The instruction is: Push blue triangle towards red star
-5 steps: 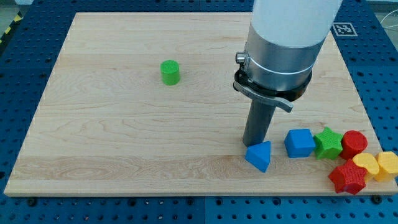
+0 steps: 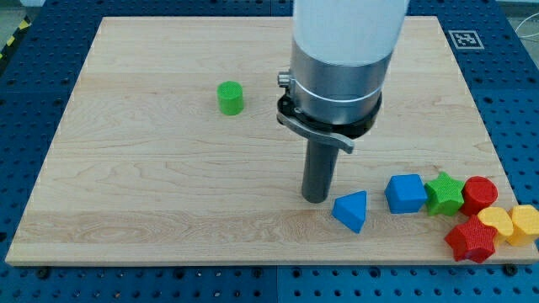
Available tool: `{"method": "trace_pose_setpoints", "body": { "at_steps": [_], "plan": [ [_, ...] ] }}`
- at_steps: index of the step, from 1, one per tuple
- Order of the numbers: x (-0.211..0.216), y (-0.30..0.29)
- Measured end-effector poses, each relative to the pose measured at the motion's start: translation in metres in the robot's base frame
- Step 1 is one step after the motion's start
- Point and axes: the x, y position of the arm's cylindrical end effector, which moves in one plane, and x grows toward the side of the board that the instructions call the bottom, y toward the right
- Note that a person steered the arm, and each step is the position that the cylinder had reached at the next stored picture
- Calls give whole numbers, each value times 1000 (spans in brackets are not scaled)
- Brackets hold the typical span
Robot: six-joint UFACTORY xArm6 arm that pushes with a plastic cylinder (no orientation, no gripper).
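The blue triangle [image 2: 351,210] lies near the board's bottom edge, right of centre. The red star [image 2: 470,241] sits at the bottom right corner, well to the triangle's right. My tip [image 2: 316,199] rests on the board just left of the blue triangle, with a small gap between them. The arm's thick grey and white body rises above it toward the view's top.
A blue cube [image 2: 406,194], a green star [image 2: 445,193], a red cylinder [image 2: 480,194] and two yellow blocks [image 2: 495,224] [image 2: 525,224] cluster between the triangle and the board's right edge. A green cylinder [image 2: 230,98] stands at upper left. The wooden board [image 2: 152,185] sits on a blue perforated table.
My tip has moved left, from touching the blue triangle's upper left side to a spot a little apart on its left. The blocks have not moved.
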Motion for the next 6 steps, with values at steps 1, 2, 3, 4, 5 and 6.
{"method": "trace_pose_setpoints", "body": {
  "at_steps": [1, 2, 3, 4, 5, 6],
  "plan": [
    [14, 18],
    [29, 30],
    [46, 40],
    [56, 52],
    [55, 57],
    [41, 41]
  ]
}}
